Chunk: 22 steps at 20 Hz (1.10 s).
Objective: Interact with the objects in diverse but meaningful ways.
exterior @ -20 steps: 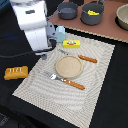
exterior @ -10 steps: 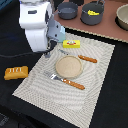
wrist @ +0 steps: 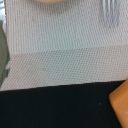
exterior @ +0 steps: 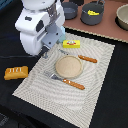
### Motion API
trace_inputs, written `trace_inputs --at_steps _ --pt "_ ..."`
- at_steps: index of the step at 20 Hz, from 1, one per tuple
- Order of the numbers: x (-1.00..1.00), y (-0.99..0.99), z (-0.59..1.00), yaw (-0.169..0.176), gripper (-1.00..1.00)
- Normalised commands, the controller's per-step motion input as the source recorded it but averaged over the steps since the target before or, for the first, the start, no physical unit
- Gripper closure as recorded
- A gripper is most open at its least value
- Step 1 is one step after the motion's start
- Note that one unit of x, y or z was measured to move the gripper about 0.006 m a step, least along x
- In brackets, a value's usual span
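My gripper is open, its fingers apart; the wrist view shows no fingertips at all, and in the exterior view my white arm [exterior: 37,27] partly hides them. I hang over the woven placemat [exterior: 95,60], above its edge nearest the bread block [exterior: 15,73]. That orange-brown scored block lies on the dark table [exterior: 10,107] just off the mat, on the exterior view's left, and I judge the orange corner [wrist: 121,104] in the wrist view to be it. The yellow red-labelled box [exterior: 71,44] sits on the mat's far edge, beside my arm. The tan plate [exterior: 68,67] is at the mat's middle, with the fork [exterior: 65,81] and the knife [exterior: 80,57] on either side. I judge the bread to be my likeliest target. To do it well, I should centre over the block before descending, set my fingers across its shorter width, and keep clear of the mat's edge so nothing snags.
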Motion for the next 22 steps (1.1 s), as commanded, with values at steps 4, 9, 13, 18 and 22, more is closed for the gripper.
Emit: trace_inputs --at_steps 4,9,13,18,22 --pt "0.18 0.0 0.16 -0.001 -1.0" --pt "0.3 0.0 0.13 -0.014 -1.0" --pt "0.15 0.0 0.01 -0.011 -1.0" --pt "0.01 0.0 0.0 0.0 -1.0" --pt "0.0 0.0 0.0 0.0 -1.0"
